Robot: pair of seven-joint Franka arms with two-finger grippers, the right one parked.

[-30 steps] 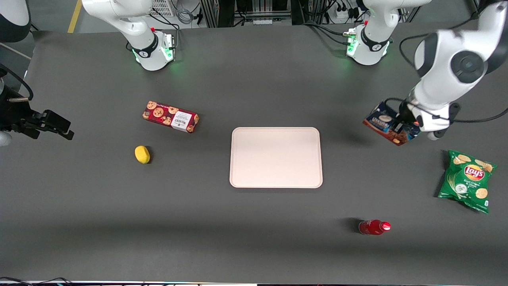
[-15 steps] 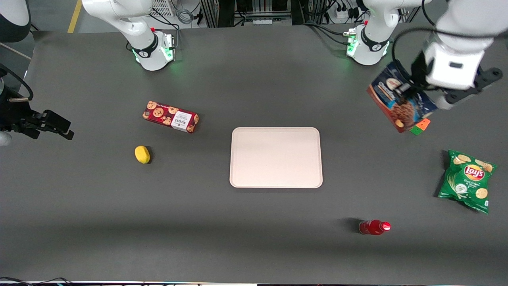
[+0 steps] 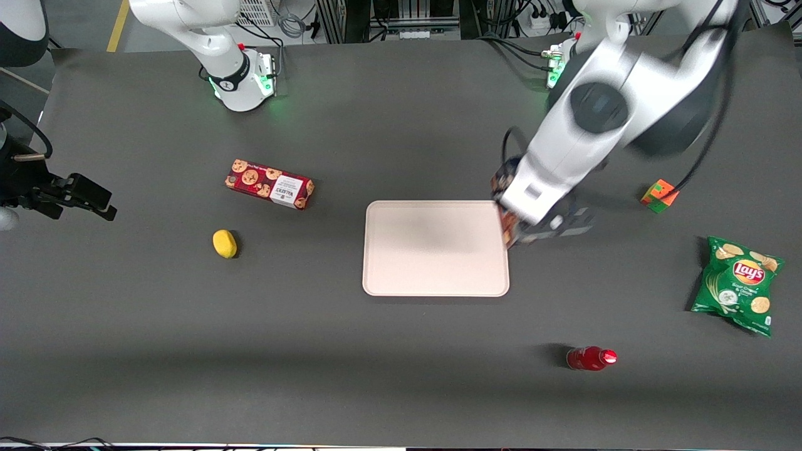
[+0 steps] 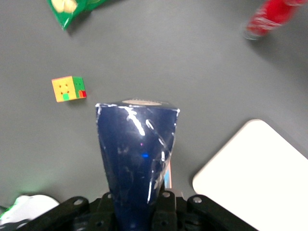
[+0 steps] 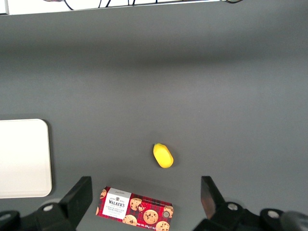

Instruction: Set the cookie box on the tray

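Note:
The cookie box (image 4: 137, 159) is a slim dark navy carton held upright between my left gripper's jaws. In the front view only its edge (image 3: 508, 230) shows under the wrist, in the air just above the tray's edge on the working arm's side. My left gripper (image 3: 525, 233) is shut on it, and the same grip shows in the left wrist view (image 4: 139, 204). The pale cream-pink tray (image 3: 435, 250) lies flat at the table's middle with nothing on it. It also shows in the left wrist view (image 4: 262, 178) and the right wrist view (image 5: 21, 159).
A coloured puzzle cube (image 3: 659, 195), a green chips bag (image 3: 739, 285) and a red bottle (image 3: 591, 358) lie toward the working arm's end. A red cookie box (image 3: 269, 183) and a yellow lemon (image 3: 224, 243) lie toward the parked arm's end.
My left arm has swung the cookie box from the working arm's end of the table to the tray's edge. The puzzle cube it had covered now shows.

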